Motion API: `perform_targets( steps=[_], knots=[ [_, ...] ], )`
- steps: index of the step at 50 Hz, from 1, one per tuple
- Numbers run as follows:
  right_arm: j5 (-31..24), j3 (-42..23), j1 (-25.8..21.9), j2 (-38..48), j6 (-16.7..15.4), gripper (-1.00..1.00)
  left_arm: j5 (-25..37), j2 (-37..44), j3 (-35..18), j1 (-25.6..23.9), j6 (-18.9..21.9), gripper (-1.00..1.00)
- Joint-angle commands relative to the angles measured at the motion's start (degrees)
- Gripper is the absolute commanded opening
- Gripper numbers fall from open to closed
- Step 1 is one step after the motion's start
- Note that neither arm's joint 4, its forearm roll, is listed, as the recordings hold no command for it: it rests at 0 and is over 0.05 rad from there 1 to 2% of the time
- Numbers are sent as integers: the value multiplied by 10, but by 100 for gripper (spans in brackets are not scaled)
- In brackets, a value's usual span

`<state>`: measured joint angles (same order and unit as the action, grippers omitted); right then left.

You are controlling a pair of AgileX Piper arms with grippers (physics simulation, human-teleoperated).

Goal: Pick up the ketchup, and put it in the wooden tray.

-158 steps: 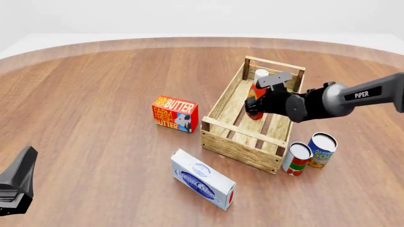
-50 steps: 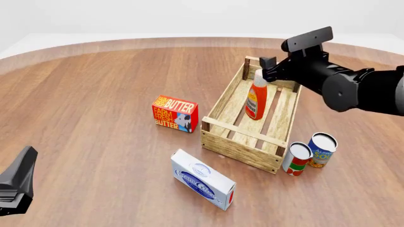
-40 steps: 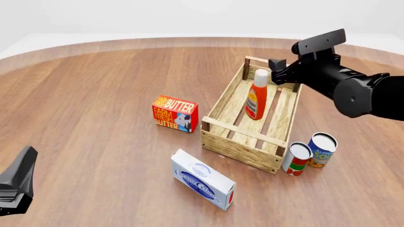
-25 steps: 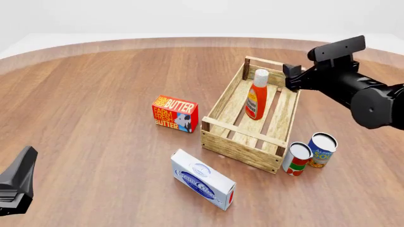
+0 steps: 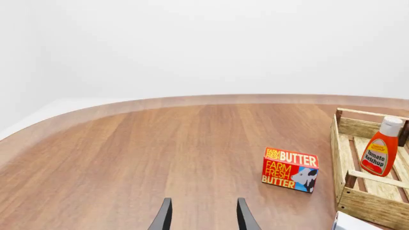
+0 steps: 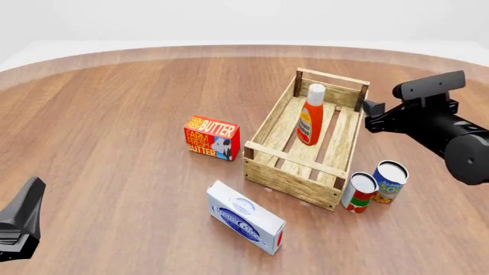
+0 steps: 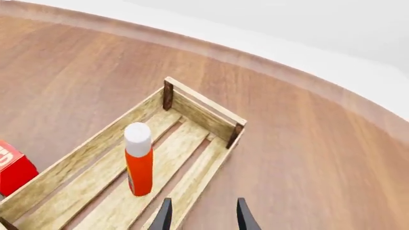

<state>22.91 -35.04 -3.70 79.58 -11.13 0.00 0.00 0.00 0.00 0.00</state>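
The ketchup (image 6: pixel 310 115) is standing upright inside the tray (image 6: pixel 264 127), toward its far end, its base resting on the slats and nothing gripping it. The right pincer (image 6: pixel 370 113) is hanging just beyond the tray's right wall, above the tabletop (image 6: pixel 114 114) and apart from the bottle; in the right wrist view its fingers (image 7: pixel 164 216) are standing spread with nothing between them, pointing down over the tray's right rim. The left pincer (image 5: pixel 202 216) is sitting near the front left of the tabletop, well apart from everything, fingers likewise spread and holding nothing.

A butter box (image 6: pixel 212 137) is lying just left of the tray. A white and blue carton (image 6: pixel 246 217) is lying in front of it, and two cans (image 6: pixel 374 185) are standing beside the tray's near right corner.
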Motion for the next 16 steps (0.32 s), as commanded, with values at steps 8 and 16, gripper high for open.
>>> perform_targets(
  steps=[8, 16],
  knots=[
    [8, 79, 47, -33, -7, 100, 0, 0, 0, 0, 0, 100],
    [3, 111, 72, -52, -14, 100, 0, 0, 0, 0, 0, 100]
  ],
)
